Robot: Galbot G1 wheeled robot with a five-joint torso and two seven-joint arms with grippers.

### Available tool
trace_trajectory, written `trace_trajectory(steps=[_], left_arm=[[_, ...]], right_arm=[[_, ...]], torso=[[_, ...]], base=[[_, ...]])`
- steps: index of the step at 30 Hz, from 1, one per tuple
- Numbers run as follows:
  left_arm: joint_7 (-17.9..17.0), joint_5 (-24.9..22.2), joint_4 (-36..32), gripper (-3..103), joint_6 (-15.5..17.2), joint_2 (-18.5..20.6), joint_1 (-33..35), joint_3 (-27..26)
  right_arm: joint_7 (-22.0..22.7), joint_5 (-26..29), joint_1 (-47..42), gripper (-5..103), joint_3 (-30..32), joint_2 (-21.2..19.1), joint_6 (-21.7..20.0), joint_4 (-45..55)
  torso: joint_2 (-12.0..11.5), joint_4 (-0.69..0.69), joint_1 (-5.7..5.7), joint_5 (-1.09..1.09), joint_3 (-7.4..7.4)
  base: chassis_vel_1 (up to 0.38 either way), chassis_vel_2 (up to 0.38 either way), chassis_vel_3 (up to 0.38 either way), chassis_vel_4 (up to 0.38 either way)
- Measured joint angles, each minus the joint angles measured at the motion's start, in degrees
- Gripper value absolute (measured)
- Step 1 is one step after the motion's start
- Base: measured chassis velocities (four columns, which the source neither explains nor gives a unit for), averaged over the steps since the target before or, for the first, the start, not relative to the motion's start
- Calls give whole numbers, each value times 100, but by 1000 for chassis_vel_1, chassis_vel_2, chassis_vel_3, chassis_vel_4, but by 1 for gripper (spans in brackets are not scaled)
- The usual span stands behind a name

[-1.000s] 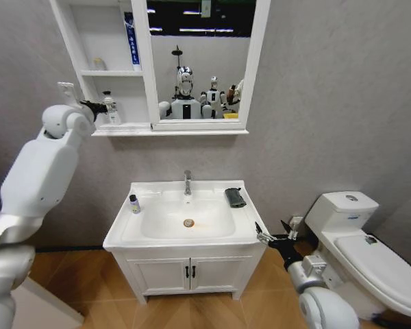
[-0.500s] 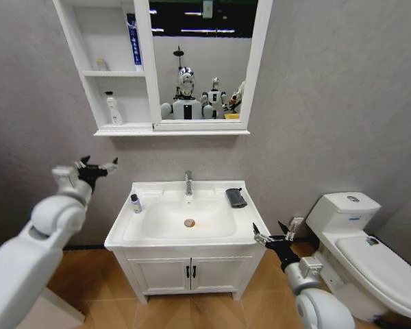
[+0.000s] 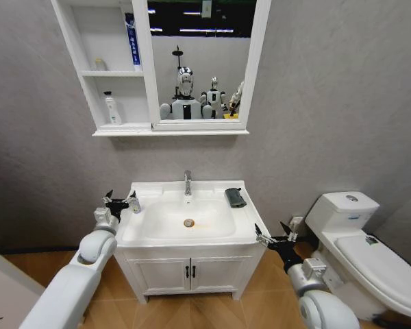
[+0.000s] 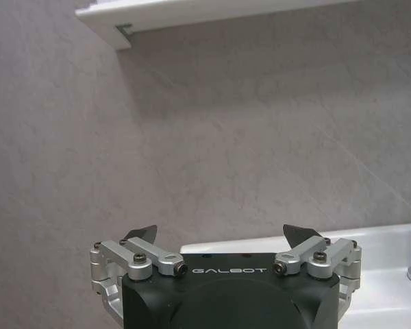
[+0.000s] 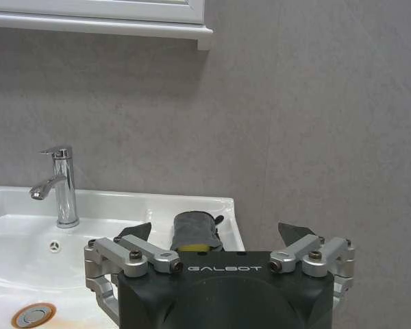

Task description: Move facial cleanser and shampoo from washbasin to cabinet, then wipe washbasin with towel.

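White washbasin against grey wall, towel apparently at its back corner.

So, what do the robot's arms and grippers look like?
Both arms are smooth white shells with rounded joints. The left gripper and right gripper each have a black body with GALBOT printed in light letters, silver metal linkages with dark screws, and two pointed black fingertips. A short grey metal wrist section joins gripper to arm.
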Motion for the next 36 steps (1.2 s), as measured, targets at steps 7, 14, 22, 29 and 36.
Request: trace_trajectory(steps=[7,14,22,29,36], left_arm=[[154,135,341,100,164,-75,-154,91],[213,69,643,100,218,-109,-260,148],[358,73,1104,100,27,-215,-511,233],[452,131,1398,100,-42,-290,-700,267],[513,165,1654,100,-70,-317,-924,365]], right_arm=[[-1,20,41,100,0,-27,0,-54],[-15,37,79,100,-21,-29,19,-140],[-24,53,76,100,8,-54,48,-172],[-25,130,67,100,135,-94,93,-218],[-24,135,55,100,147,-66,131,-246]], torso=[[0,0,1,0,0],[0,0,1,-1,0],[0,0,0,0,0],[0,0,0,-1,0],[0,0,0,-1,0]], base=[[0,0,0,0],[0,0,0,0],[0,0,0,0],[0,0,0,0],[0,0,0,0]])
